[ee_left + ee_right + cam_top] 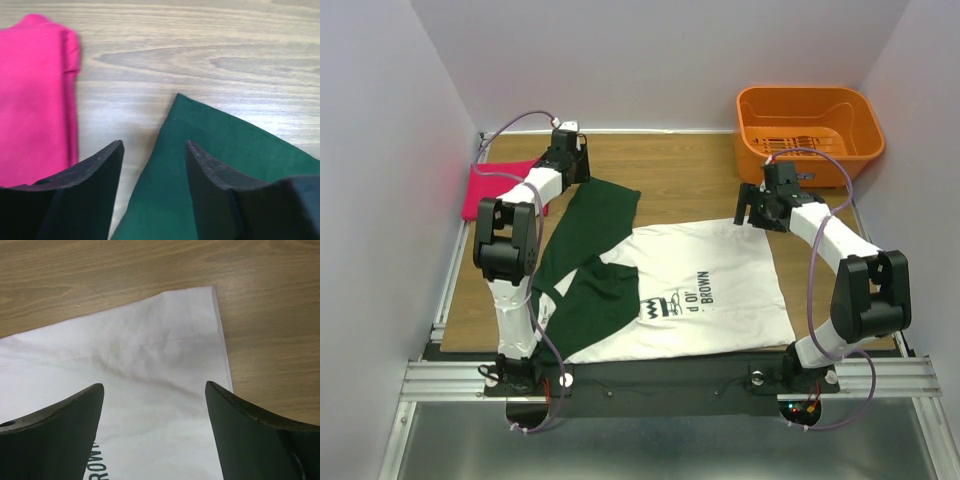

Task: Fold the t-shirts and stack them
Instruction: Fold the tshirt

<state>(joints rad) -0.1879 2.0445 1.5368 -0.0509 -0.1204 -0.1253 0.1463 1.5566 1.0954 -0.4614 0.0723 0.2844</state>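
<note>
The white t-shirt [705, 290] with dark green sleeves [600, 215] lies spread on the wooden table, print up. The pink-red t-shirt [492, 188] lies folded at the far left. My left gripper [582, 172] is open, low over the far corner of the green sleeve [210, 175], with the pink shirt [35, 95] to its left. My right gripper [750, 215] is open just above the white shirt's far right corner [165, 355]. Nothing is held in either one.
An orange plastic basket [808, 122] stands at the far right corner. Grey walls close in the left, right and back. A metal rail [650, 378] runs along the near edge by the arm bases.
</note>
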